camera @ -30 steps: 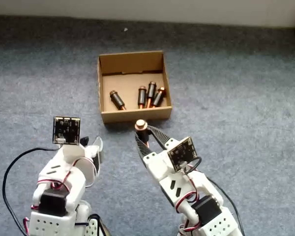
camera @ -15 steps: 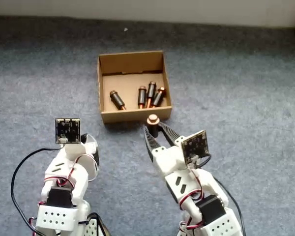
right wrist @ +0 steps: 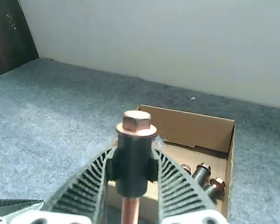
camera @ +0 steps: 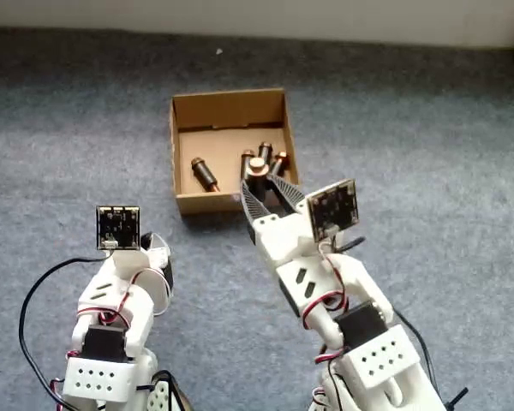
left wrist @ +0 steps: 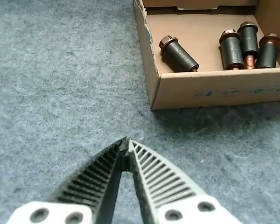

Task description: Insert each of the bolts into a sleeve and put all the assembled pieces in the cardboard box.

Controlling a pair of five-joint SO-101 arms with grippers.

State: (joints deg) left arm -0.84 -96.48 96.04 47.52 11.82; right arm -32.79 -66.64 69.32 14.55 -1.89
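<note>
The cardboard box (camera: 182, 154) sits open on the grey carpet, with several assembled bolt-and-sleeve pieces lying inside, one (camera: 205, 174) apart from the others (camera: 265, 154). My right gripper (camera: 259, 183) is shut on another black sleeve with a copper bolt through it (right wrist: 132, 161). It holds the piece upright, head up (camera: 257, 166), above the box's near wall. My left gripper (left wrist: 126, 145) is shut on nothing and hovers low over the carpet, short of the box's near left corner (left wrist: 154, 98). The pieces in the box (left wrist: 179, 53) lie beyond it.
Bare grey carpet (camera: 428, 145) surrounds the box on all sides. A pale wall (right wrist: 177, 42) rises behind the box. The left arm (camera: 124, 291) is folded back at the near left, with a black cable (camera: 21, 317) looping beside it.
My right gripper has carried the assembled piece forward, from in front of the box to above its near wall. The left arm sank slightly, then stayed put.
</note>
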